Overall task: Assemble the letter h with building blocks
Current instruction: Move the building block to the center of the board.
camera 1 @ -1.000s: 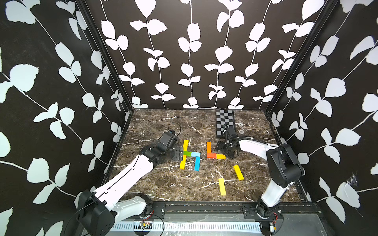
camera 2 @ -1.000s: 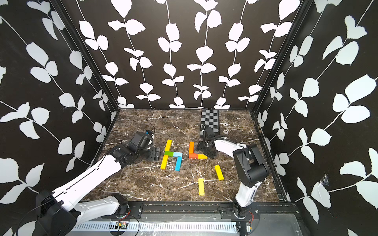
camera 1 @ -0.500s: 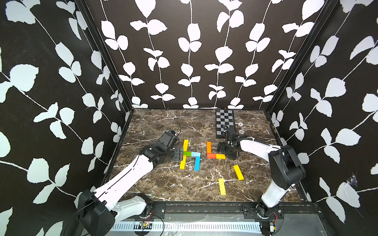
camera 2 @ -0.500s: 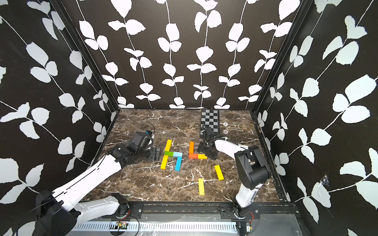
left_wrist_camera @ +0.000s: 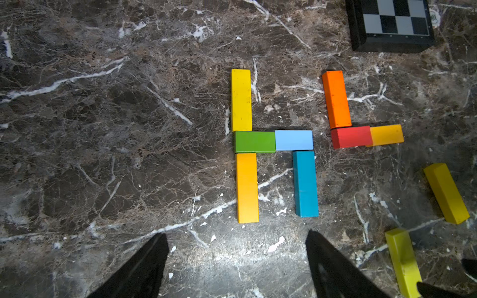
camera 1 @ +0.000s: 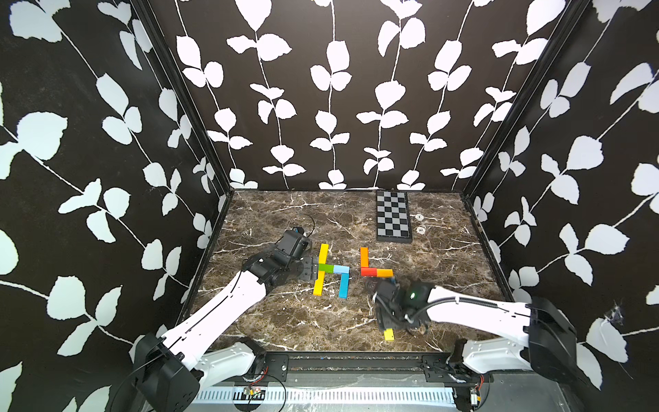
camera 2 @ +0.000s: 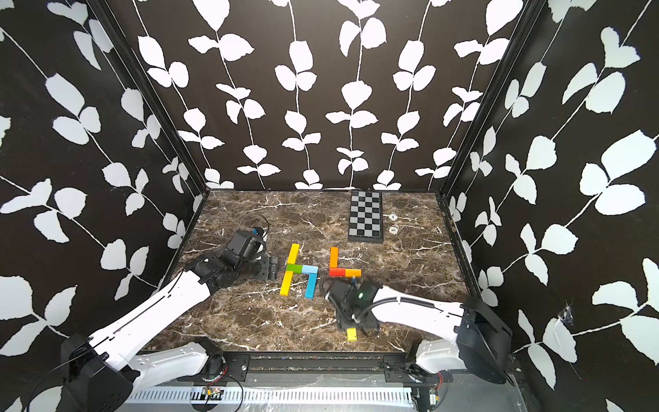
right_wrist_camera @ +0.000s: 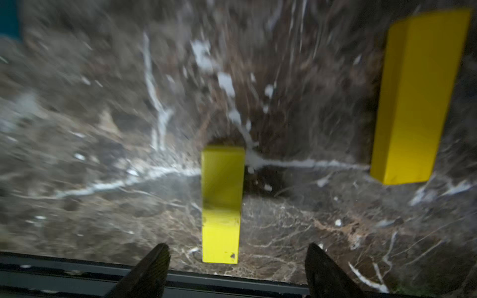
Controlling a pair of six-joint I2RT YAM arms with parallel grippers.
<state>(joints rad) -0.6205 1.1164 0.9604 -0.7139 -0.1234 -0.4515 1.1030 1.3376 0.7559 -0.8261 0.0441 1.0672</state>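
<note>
The right gripper (right_wrist_camera: 237, 245) is released: its jaws stand apart on either side of the near end of a lime-yellow block (right_wrist_camera: 222, 203), which lies flat on the marble table (right_wrist_camera: 77, 129). A second yellow block (right_wrist_camera: 415, 103) lies farther ahead, to one side. The left gripper (left_wrist_camera: 235, 233) is also released, with the h-shaped block group (left_wrist_camera: 254, 142) flat just ahead of its fingertips.

Black walls (camera 1: 356, 89) printed with white leafy vines enclose, on three sides, a glossy brown marble floor (camera 1: 285, 321) veined in white
</note>
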